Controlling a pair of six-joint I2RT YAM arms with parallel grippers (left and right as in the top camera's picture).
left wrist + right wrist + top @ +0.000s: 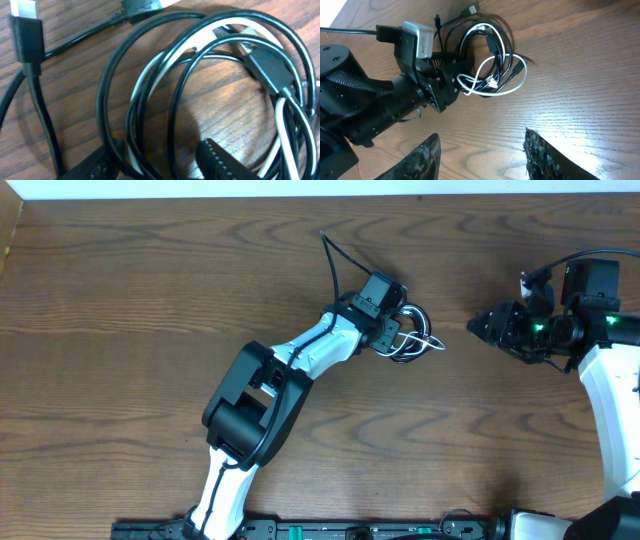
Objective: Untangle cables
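A dark wood-grain table (150, 300) fills the view, with a pale strip (300, 188) along its far edge. Two arms work over it. The left gripper (393, 337) is down in the tangle near the table's middle, its fingers (220, 160) either side of the loops; whether they pinch cannot be told. Several cables lie coiled together there: black cables (101, 90) and one white cable (281, 125). To the right, clear of the tangle, the right gripper (482, 150) hangs with fingers spread, holding nothing.
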